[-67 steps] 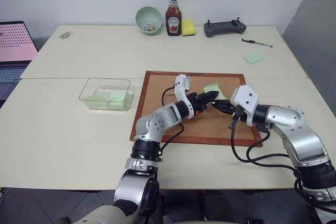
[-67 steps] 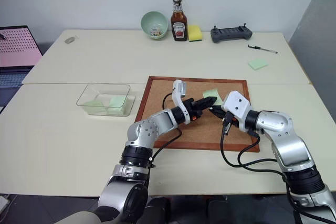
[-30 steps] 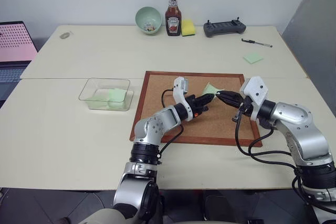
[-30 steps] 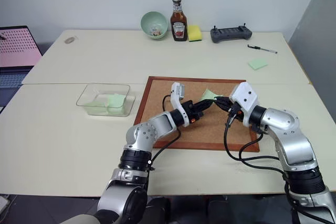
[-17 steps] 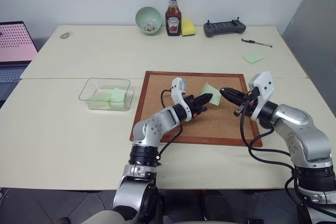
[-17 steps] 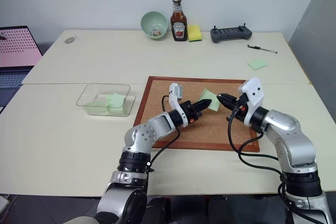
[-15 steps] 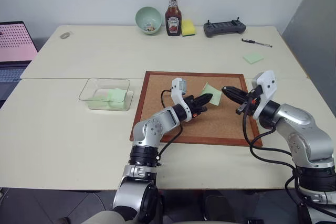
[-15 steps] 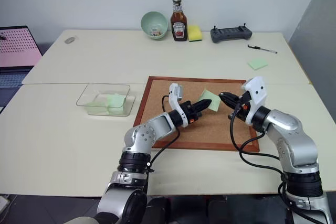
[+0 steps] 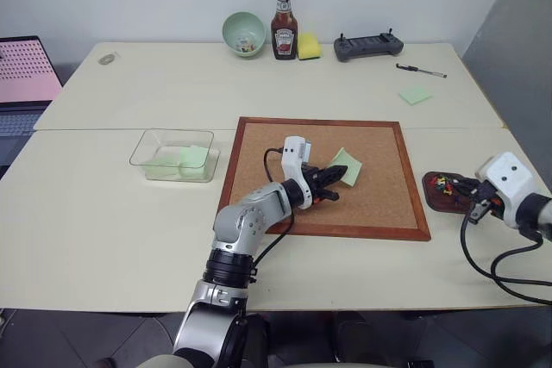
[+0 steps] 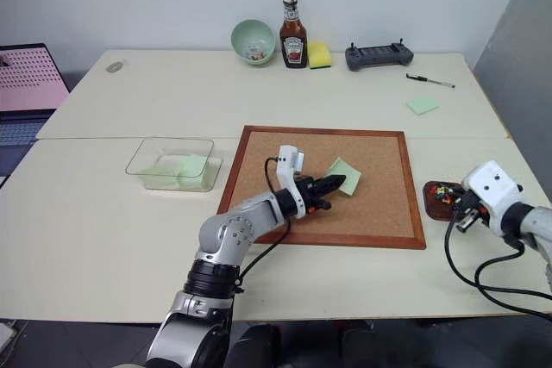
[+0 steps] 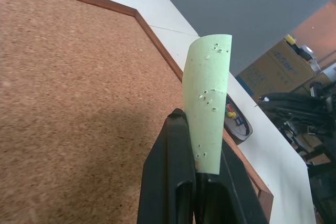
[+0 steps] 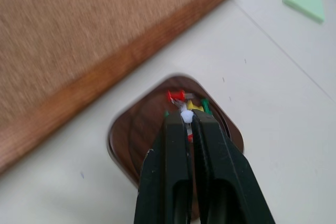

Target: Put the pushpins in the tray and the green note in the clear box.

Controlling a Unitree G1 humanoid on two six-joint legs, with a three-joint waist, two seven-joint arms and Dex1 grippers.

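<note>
My left gripper (image 9: 335, 177) is shut on one edge of the green note (image 9: 348, 166), a pale sheet dotted with pin holes, and holds it just above the cork board (image 9: 285, 140). In the left wrist view the green note (image 11: 208, 103) stands up from between the black fingers (image 11: 176, 171). Off the board's right edge, my right gripper (image 12: 186, 120) hangs over the dark brown tray (image 12: 123, 140), shut on a white-headed pushpin (image 12: 186, 115). Several multicoloured pushpins (image 9: 443, 184) lie in the tray (image 9: 434, 199). The clear box (image 9: 172, 154), with green notes inside, stands left of the board.
At the back of the table stand a green bowl (image 9: 244, 32), a ketchup bottle (image 9: 284, 23), a yellow sponge (image 9: 309, 45) and a black controller (image 9: 369, 45). A pen (image 9: 422, 70) and a green sticky pad (image 9: 416, 95) lie back right. A laptop (image 9: 21, 75) sits far left.
My right arm has swung right, off the cork board, and now hovers over the tray. My left gripper stays over the board with the note and has rolled a little.
</note>
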